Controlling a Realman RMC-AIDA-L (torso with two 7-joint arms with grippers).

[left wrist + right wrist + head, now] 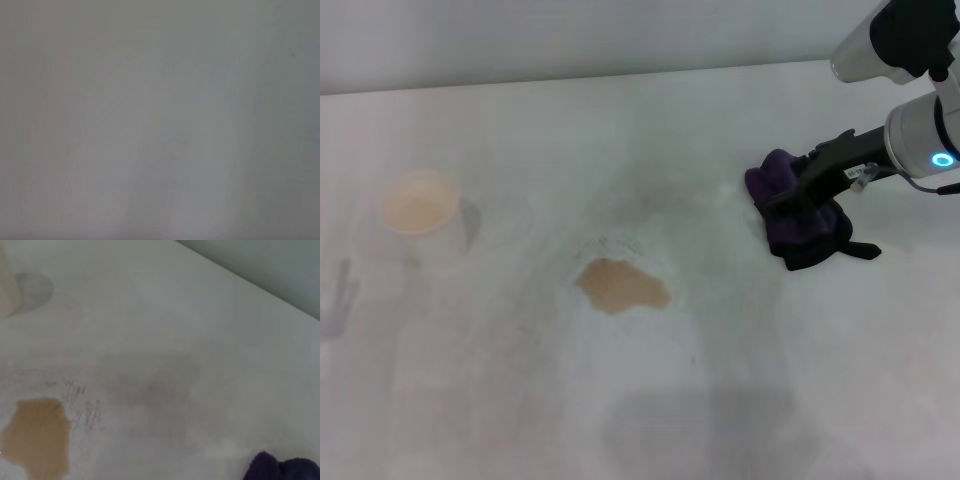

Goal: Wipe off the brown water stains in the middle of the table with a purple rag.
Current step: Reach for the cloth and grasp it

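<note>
The brown water stain (620,285) is a tan oval patch in the middle of the white table (720,390). It also shows in the right wrist view (37,437). The purple rag (812,232) is bunched at the right, well apart from the stain, with its black tail trailing right. My right gripper (790,195) reaches in from the right, and its black fingers are closed into the top of the rag. An edge of the rag shows in the right wrist view (280,469). My left gripper is out of view; the left wrist view shows only a plain grey surface.
A cream paper cup (420,215) holding tan liquid stands at the left of the table, far from the stain; its edge shows in the right wrist view (6,285). Faint grey scuffs (82,405) lie beside the stain. The table's far edge meets a wall.
</note>
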